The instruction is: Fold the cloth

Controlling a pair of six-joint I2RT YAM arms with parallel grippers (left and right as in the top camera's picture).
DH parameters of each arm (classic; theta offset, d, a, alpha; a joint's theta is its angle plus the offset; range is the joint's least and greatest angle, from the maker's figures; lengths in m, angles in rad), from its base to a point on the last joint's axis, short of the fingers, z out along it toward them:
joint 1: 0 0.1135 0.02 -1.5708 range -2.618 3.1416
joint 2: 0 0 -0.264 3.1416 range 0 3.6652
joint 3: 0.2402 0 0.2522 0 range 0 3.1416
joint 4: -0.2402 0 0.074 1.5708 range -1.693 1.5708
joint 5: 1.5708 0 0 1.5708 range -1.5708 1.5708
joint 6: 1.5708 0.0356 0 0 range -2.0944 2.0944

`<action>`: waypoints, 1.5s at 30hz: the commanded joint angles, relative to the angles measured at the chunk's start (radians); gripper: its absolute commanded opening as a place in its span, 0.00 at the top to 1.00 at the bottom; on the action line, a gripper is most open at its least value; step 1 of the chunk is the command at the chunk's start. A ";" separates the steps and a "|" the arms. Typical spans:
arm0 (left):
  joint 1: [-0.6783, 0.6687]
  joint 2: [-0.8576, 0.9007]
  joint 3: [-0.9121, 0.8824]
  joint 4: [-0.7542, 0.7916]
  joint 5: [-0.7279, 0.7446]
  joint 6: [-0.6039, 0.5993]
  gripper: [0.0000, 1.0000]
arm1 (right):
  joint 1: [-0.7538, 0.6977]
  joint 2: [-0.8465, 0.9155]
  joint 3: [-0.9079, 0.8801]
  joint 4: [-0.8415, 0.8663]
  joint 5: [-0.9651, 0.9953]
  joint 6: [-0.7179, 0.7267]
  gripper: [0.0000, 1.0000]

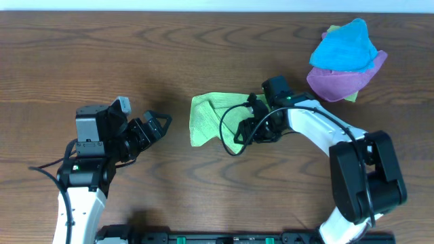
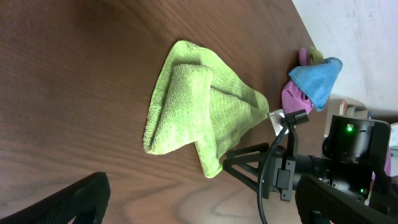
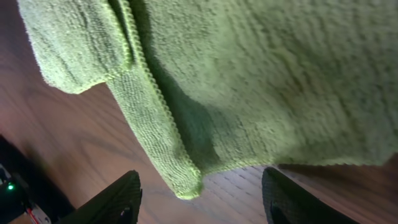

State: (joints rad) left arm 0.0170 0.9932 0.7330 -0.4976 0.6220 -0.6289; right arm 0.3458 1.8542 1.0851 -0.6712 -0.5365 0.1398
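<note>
The lime-green cloth [image 1: 207, 116] lies crumpled and partly folded over itself near the table's middle. It also shows in the left wrist view [image 2: 193, 109] and fills the right wrist view [image 3: 249, 81]. My right gripper [image 1: 244, 129] is open, just at the cloth's right edge, with a cloth corner between its fingers [image 3: 199, 199] but not clamped. My left gripper [image 1: 157, 125] is open and empty, some way left of the cloth.
A bright blue cloth [image 1: 342, 47] lies on a purple cloth [image 1: 342, 83] at the back right, with a bit of yellow-green cloth beneath. Bare wooden table [image 1: 102, 54] surrounds the arms.
</note>
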 commanded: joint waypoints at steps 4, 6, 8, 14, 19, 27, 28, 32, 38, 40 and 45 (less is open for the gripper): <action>-0.003 0.002 0.024 -0.002 0.010 -0.003 0.03 | 0.040 0.010 -0.003 0.031 -0.021 -0.022 0.38; -0.003 0.002 0.024 -0.002 0.010 -0.003 0.03 | 0.044 0.016 -0.003 0.034 -0.021 -0.022 0.40; -0.003 0.002 0.024 -0.003 0.011 -0.004 0.02 | 0.048 0.024 -0.003 0.034 -0.021 -0.022 0.43; -0.003 0.002 0.024 -0.003 0.011 -0.004 0.02 | 0.050 0.054 -0.003 0.036 -0.021 -0.022 0.48; -0.003 0.002 0.024 -0.002 0.010 -0.004 0.02 | 0.053 0.061 -0.003 0.048 -0.021 -0.022 0.56; -0.003 0.002 0.024 -0.003 0.011 -0.005 0.04 | 0.057 0.061 -0.003 0.061 -0.021 -0.022 0.89; -0.003 0.002 0.024 -0.003 0.011 -0.007 0.04 | 0.057 0.061 -0.003 0.060 -0.022 -0.022 0.93; -0.003 0.002 0.024 -0.003 0.011 -0.007 0.04 | 0.056 0.061 -0.003 0.060 -0.070 -0.022 0.99; -0.003 0.002 0.024 -0.003 0.011 -0.007 0.04 | 0.055 0.061 -0.002 0.053 -0.111 -0.026 0.71; -0.003 0.002 0.024 -0.003 0.010 -0.007 0.04 | 0.055 0.061 -0.002 0.042 -0.111 -0.046 0.50; -0.003 0.002 0.024 -0.003 0.010 -0.007 0.04 | 0.055 0.061 -0.003 0.017 -0.109 -0.075 0.44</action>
State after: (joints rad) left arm 0.0170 0.9932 0.7330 -0.4976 0.6220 -0.6319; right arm 0.3958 1.9072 1.0851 -0.6472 -0.6224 0.0967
